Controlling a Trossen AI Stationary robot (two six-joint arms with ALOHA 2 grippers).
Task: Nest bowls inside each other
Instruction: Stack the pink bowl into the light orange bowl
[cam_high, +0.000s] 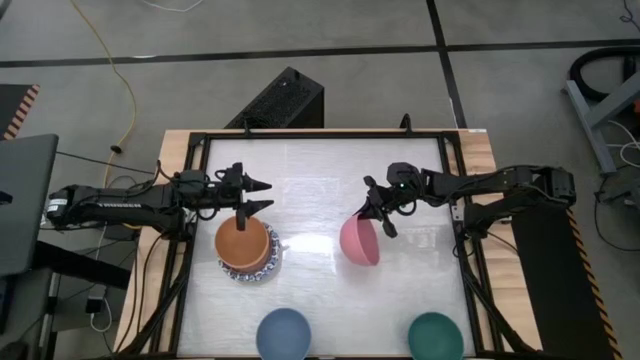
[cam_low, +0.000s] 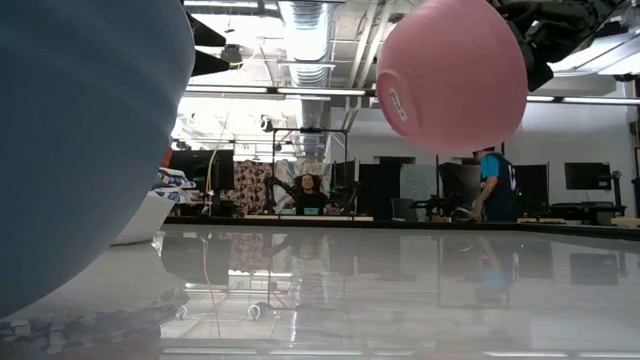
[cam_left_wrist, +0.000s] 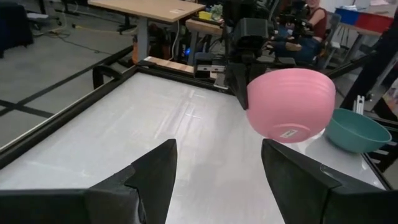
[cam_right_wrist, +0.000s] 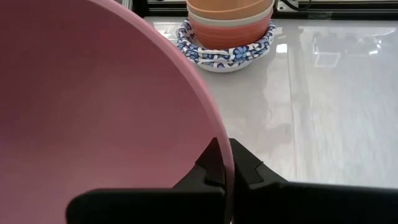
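Observation:
My right gripper (cam_high: 380, 218) is shut on a pink bowl (cam_high: 360, 240), which it holds up over the middle of the table. At the left stands a stack of nested bowls (cam_high: 247, 248), an orange one on top and a white one with a blue-patterned rim at the bottom, resting on the table. My left gripper (cam_high: 264, 197) hovers open just beyond the stack's far side, pointing level toward the pink bowl (cam_left_wrist: 291, 102), with nothing between its fingers. A blue bowl (cam_high: 284, 333) and a dark green bowl (cam_high: 436, 336) sit near the front edge. My right gripper pinches the pink bowl's rim (cam_right_wrist: 225, 155), one finger inside the bowl and one outside its wall. The fingers come from the table's right, slanting down. The bowl (cam_low: 452, 75) hangs lifted clear of the table, mouth up and tilted.
The blue bowl (cam_low: 80, 130) stands close to the low camera and fills that view's left. The dark green bowl (cam_left_wrist: 356, 129) sits beyond the pink one as seen from the left wrist. A black frame (cam_high: 455, 180) borders the glossy table; bare surface lies between the stack and the pink bowl.

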